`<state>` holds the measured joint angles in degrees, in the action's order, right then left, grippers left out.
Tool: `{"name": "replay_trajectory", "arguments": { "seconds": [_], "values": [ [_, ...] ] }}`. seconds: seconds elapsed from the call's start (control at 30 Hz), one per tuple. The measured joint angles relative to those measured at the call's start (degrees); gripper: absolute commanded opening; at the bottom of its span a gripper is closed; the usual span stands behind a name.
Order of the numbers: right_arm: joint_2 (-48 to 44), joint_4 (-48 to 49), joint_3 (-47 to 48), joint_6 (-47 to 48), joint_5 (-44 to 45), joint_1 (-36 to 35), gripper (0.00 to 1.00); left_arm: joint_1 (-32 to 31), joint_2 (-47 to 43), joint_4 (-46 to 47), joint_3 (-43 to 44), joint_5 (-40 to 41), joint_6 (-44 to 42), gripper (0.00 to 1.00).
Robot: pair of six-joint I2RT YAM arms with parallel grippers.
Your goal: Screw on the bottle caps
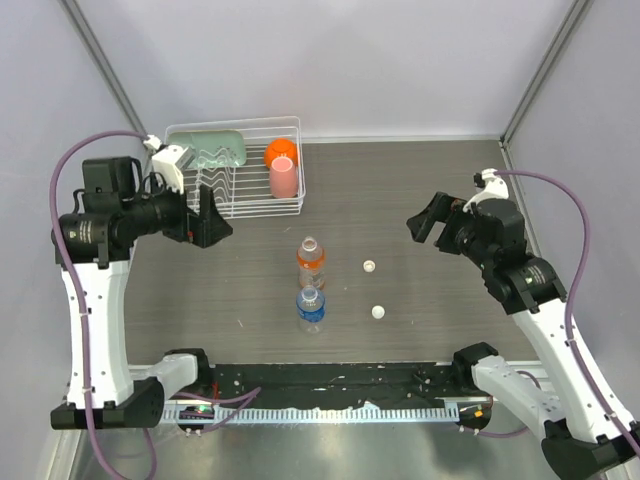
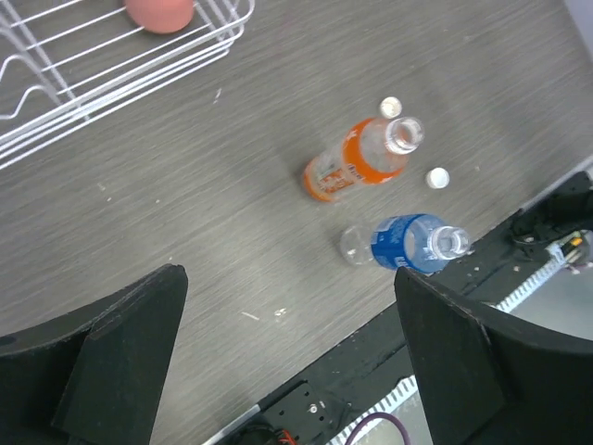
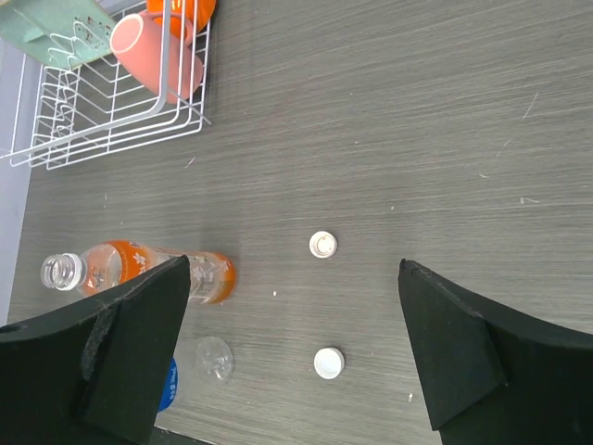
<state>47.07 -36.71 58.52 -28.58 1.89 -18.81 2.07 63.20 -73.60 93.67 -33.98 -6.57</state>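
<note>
Right wrist view: blue-label bottle (image 3: pixel 213 360) mostly hidden behind a finger. Both bottles upright, uncapped, mid tabletop (image 1: pixel 400 180); orange bottle (image 1: pixel 311 256) at its 12 o'clock. Caps (image 1: pixel 369 266) (image 1: pixel 378 312) at their 3 o'clock. Left hand (image 1: pixel 215 215) released, bottles at its 4 o'clock, well apart. Right hand (image 1: pixel 425 218) released, caps at its 8 o'clock.

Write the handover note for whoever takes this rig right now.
The left pincer is open and empty, held by the wire rack.
The right pincer is open and empty, above the right side of the table.
The orange-label bottle and blue-label bottle stand upright mid-table with open necks, the blue one nearer the bases.
Loose on the table to their right are the far cap and the near cap.
Done: nothing.
Left: pick up each cap and screw it on.
</note>
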Motion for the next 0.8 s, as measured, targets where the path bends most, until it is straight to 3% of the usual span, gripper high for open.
{"name": "replay_trajectory", "arguments": {
  "seconds": [0.17, 0.33, 0.53, 0.7, 0.8],
  "values": [
    [-2.5, -2.9, 2.4, 0.9, 3.3, 0.0, 1.0, -3.5, 2.5, 1.2, 5.8, -4.0, 0.8, 1.0],
    [-3.2, -5.7, 7.1, 1.6, 9.3, 0.0, 0.96, -23.6, 8.2, 3.7, 15.5, 1.0, 2.9, 0.99],
    [-3.6, -8.5, 13.7, 1.3, 15.8, 0.0, 0.89, -42.6, 17.4, 4.5, 16.2, 14.4, 1.1, 0.98],
    [-6.4, -9.9, 16.4, -0.1, 20.6, 0.0, 0.81, -53.0, 25.9, 5.9, 14.1, 20.9, -0.5, 0.98],
    [-9.0, -11.1, 17.1, -0.7, 23.2, 0.0, 0.74, -56.9, 29.6, 9.0, 11.4, 22.6, -1.4, 0.91]
  ]
}}
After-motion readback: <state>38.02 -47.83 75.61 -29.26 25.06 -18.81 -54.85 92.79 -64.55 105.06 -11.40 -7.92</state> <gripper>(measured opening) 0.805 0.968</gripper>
